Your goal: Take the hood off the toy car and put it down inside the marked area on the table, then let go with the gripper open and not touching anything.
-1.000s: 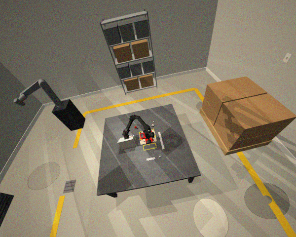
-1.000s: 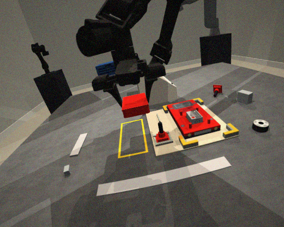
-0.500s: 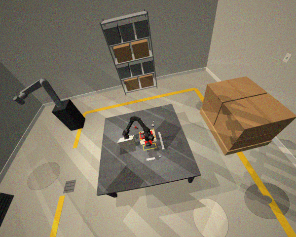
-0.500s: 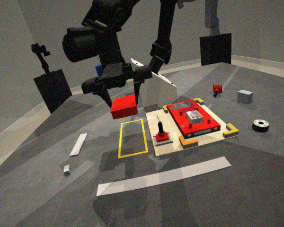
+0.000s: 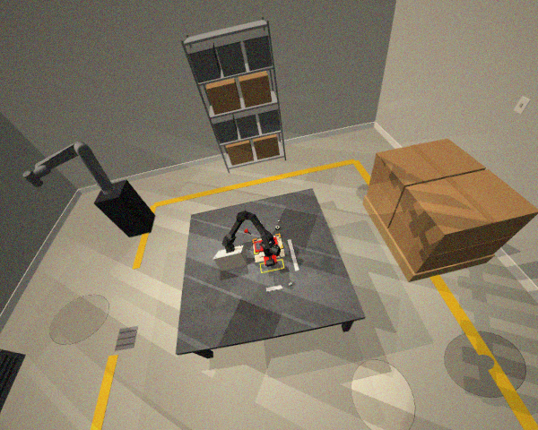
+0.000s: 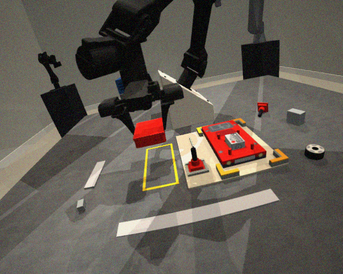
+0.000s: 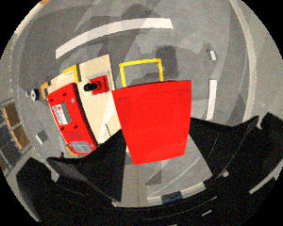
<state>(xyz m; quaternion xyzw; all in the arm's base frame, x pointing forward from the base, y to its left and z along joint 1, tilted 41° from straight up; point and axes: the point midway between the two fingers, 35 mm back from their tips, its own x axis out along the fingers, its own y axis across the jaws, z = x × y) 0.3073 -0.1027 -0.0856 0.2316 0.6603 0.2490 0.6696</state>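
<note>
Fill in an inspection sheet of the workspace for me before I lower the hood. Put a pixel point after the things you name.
Surface: dark grey table (image 5: 306, 296) (image 6: 47, 236), patched with shadow and light.
Job's things: red hood (image 6: 149, 132) (image 7: 153, 122) held up off the table; toy car (image 6: 239, 156) (image 7: 68, 101) on a cream board, engine block exposed; yellow marked area (image 6: 145, 168) (image 7: 141, 61), no object inside.
Clutter: black-and-white wheel (image 6: 314, 151), grey block (image 6: 295, 116), white strips, small pale blocks.
Gripper (image 6: 149, 127) (image 7: 156, 126): shut on the hood.
Cables: nothing seen.
Surroundings: shelf rack (image 5: 279, 116), large cartons (image 5: 445, 203), another arm on a black pedestal.

The table (image 5: 269, 296) (image 6: 47, 236) carries two white strips (image 6: 198, 210) (image 7: 113, 30), the longer nearest one edge. Three small grey blocks (image 6: 295, 116) and one black-and-white wheel (image 6: 314, 151) (image 7: 35, 94) lie between its corners.
</note>
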